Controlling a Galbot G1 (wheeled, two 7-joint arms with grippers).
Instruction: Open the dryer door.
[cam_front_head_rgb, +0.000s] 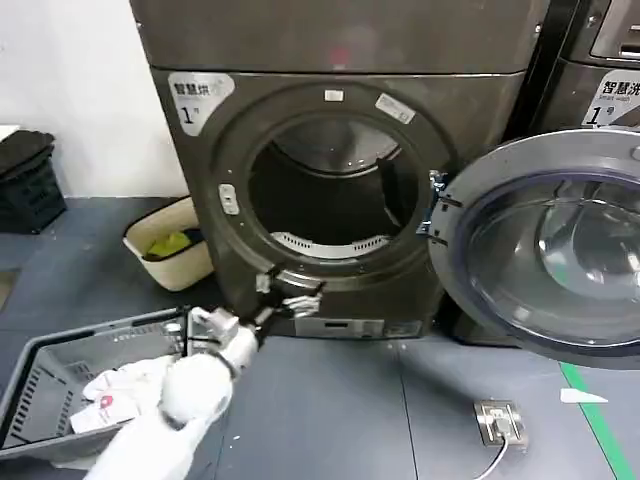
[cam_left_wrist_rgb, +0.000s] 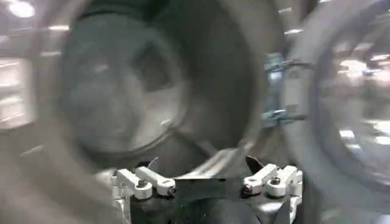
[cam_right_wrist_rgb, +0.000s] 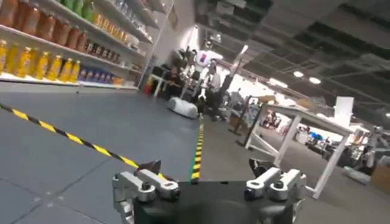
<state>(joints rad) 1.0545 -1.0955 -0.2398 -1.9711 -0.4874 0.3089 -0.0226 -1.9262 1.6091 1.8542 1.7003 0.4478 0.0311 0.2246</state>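
The dryer (cam_front_head_rgb: 190, 190) stands ahead, dark bronze-grey, with a white "1" sticker and its round drum mouth (cam_front_head_rgb: 330, 200) uncovered. The dryer door (cam_front_head_rgb: 560, 250) is swung wide to the right on its hinge (cam_front_head_rgb: 435, 212), inner face and tinted glass towards me. My left gripper (cam_front_head_rgb: 288, 290) hovers open just in front of the mouth's lower rim, holding nothing. In the left wrist view that gripper (cam_left_wrist_rgb: 201, 164) faces the drum, the door (cam_left_wrist_rgb: 341, 91) off to one side. My right gripper (cam_right_wrist_rgb: 204, 165) is open and empty, facing away towards the room's floor.
A grey laundry basket (cam_front_head_rgb: 100, 332) with white cloth (cam_front_head_rgb: 125, 390) lies at lower left under my left arm. A beige bin (cam_front_head_rgb: 190, 265) stands beside the dryer. A second machine (cam_front_head_rgb: 600, 80) is behind the open door. A floor socket (cam_front_head_rgb: 498, 420) and green tape (cam_front_head_rgb: 600, 425) lie at right.
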